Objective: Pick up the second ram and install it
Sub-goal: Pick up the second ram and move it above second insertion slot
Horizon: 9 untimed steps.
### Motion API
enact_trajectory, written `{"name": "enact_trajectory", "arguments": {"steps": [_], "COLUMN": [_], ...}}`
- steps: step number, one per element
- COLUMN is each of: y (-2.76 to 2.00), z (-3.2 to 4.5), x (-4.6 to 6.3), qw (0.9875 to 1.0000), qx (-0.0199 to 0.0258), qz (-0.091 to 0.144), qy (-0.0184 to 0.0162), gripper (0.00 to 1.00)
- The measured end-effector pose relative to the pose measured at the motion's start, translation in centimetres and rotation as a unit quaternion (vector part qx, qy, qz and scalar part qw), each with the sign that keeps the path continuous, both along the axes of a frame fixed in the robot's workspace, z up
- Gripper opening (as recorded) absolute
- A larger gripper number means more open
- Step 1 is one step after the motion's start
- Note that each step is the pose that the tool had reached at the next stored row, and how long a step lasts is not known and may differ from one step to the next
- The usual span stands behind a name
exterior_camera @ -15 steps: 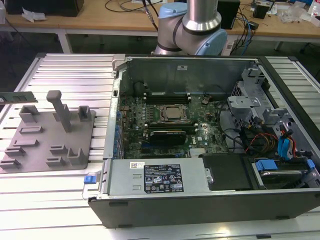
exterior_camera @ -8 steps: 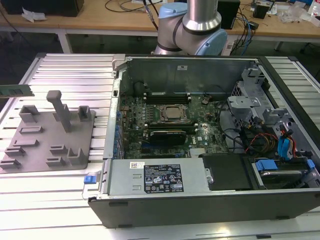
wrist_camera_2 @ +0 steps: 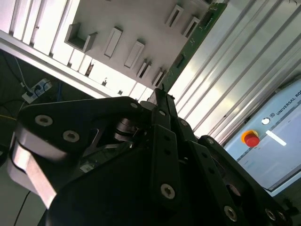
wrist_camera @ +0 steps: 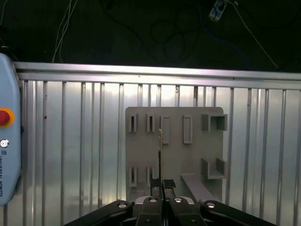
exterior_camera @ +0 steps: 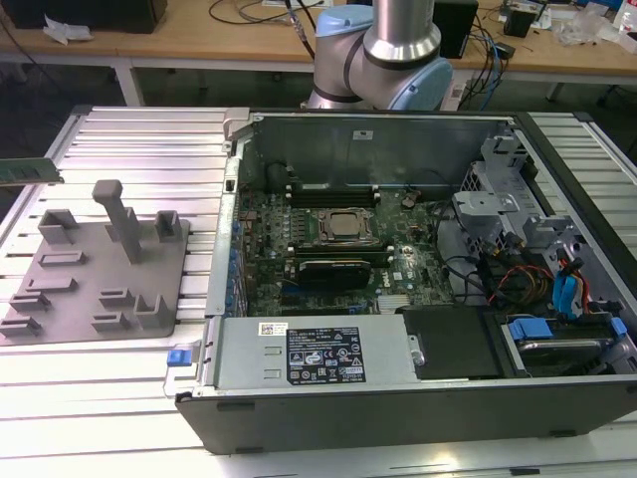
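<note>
In the exterior view the second ram (exterior_camera: 30,171) hangs at the exterior view's left edge, beyond the grey fixture plate (exterior_camera: 100,269). In the second wrist view the gripper (wrist_camera_2: 159,96) is clamped narrow on one end of it. In the first wrist view the stick shows edge-on over the plate

In the exterior view we see the arm (exterior_camera: 383,50) upright at the back, and in both wrist views the claw (wrist_camera: 162,184) (wrist_camera_2: 160,96) pinches the thin second ram (wrist_camera_2: 197,42) between its fingertips.
</note>
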State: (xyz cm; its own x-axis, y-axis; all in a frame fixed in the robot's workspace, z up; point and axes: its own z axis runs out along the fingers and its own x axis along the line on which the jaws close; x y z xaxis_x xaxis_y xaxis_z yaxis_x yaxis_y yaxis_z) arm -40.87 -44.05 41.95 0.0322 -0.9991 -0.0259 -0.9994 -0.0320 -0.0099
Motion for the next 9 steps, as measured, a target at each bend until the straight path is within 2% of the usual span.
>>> {"name": "enact_trajectory", "arguments": {"steps": [5,9], "y": [0.01,0.0], "z": [0.04,0.03], "x": [0.06,0.54], "qw": [1.0,1.0], "qx": [-0.0001,-0.0001], "qz": [0.0,0.0], "qy": [0.0002,0.0001], "gripper": [0.09,0.09]}}
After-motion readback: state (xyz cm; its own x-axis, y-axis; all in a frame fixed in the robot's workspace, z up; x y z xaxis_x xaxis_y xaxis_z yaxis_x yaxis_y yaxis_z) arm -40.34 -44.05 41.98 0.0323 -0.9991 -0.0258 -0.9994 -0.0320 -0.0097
